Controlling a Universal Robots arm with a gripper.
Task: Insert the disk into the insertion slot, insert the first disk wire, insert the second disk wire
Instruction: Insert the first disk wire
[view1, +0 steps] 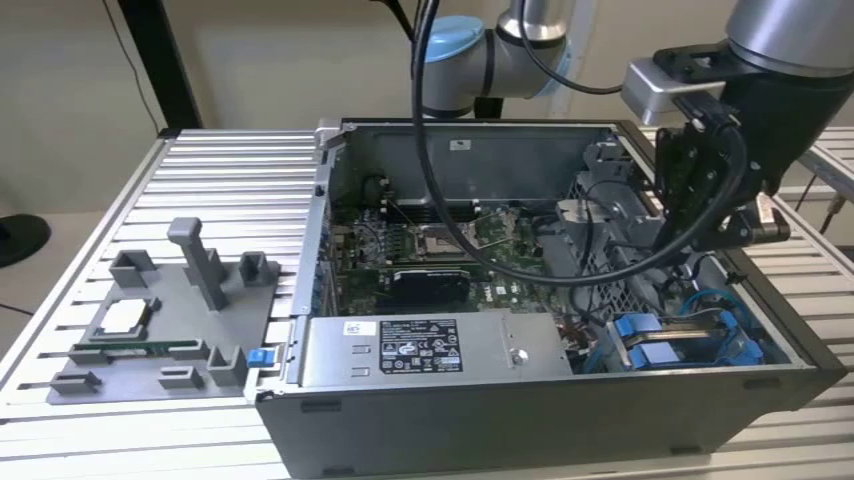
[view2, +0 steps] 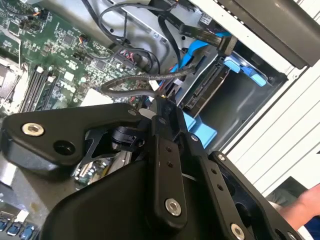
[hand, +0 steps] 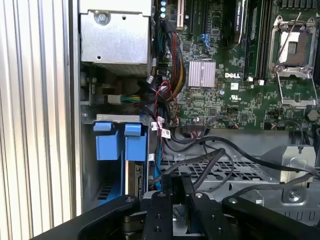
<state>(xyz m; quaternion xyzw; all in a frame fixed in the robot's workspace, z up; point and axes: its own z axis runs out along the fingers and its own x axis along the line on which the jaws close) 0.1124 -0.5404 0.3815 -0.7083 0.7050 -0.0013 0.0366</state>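
Ribbed metal table (view1: 200, 160), open case (view1: 534, 420), gripper (hand: 177, 187) near disk (view2: 202, 90) in insertion slot (view2: 245, 107), grip unclear

Probably lab: slatted aluminium bench (view1: 227, 160)

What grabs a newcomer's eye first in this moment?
The open computer case sits in the middle of the slatted table, its green motherboard bared. At the exterior view's right, the black gripper hangs above the insertion slot with its bright blue rails.
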